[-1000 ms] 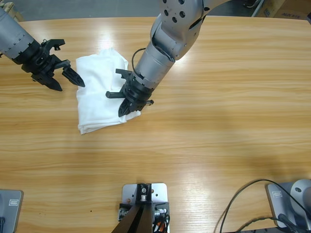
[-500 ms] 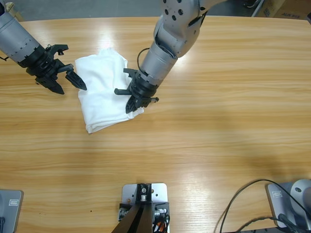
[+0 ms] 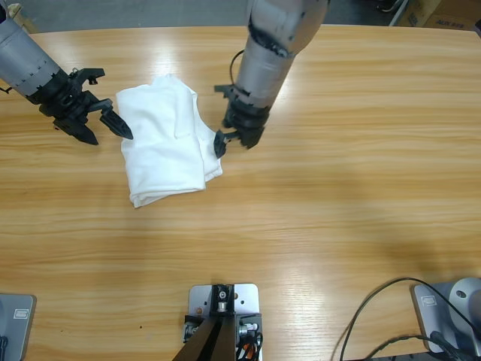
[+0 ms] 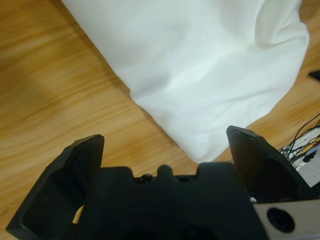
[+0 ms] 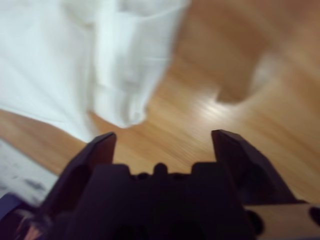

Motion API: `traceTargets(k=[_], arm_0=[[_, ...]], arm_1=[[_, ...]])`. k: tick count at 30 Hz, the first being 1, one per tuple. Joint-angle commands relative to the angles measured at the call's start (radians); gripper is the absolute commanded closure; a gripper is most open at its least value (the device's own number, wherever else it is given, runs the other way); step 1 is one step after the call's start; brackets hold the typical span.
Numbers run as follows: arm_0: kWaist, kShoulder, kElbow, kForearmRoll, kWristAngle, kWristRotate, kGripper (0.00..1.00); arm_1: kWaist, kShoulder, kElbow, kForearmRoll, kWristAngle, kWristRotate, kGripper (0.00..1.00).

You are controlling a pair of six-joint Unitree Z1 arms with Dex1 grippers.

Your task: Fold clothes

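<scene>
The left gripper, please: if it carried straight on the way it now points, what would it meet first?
Most likely the white T-shirt. The left gripper, jaws open, points at the folded shirt's near edge, with only bare table between; its height above the wood is hard to judge.

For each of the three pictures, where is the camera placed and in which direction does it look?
High view: fixed above the table, looking down; shows the folded T-shirt, the left gripper and the right gripper.
Left wrist view: on the left arm, looking along its open jaws at the T-shirt lying just beyond them.
Right wrist view: on the right arm, looking along its open jaws at the T-shirt edge and bare table.
Shared: all three show the T-shirt on the wooden table.
</scene>
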Motion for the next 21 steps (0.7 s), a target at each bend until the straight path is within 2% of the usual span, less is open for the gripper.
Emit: traceTargets(k=[1, 3, 6, 9, 15, 21], arm_0=[[-0.069, -0.135, 0.004, -0.127, 0.022, 0.042, 0.05], [-0.13, -0.079, -0.084, -0.1, 0.056, 0.048, 0.05], [-0.173, 0.04, -0.242, 0.012, 0.129, 0.036, 0.05], [-0.231, 0.154, -0.43, 0.156, 0.301, 0.034, 0.049], [-0.272, 0.345, -0.76, 0.374, 0.574, -0.009, 0.05], [-0.372, 0.45, -1.006, 0.457, 0.567, -0.024, 0.05]], arm_1=[[-0.028, -0.181, 0.106, 0.025, -0.103, -0.071, 0.0], [-0.029, -0.214, 0.15, 0.024, -0.103, -0.083, 0.0], [-0.029, -0.255, 0.207, 0.022, -0.101, -0.092, 0.004], [-0.029, -0.293, 0.25, 0.022, -0.097, -0.1, 0.004], [-0.019, -0.355, 0.318, 0.016, -0.082, -0.103, 0.004], [-0.012, -0.382, 0.381, -0.005, -0.073, -0.104, 0.004]])
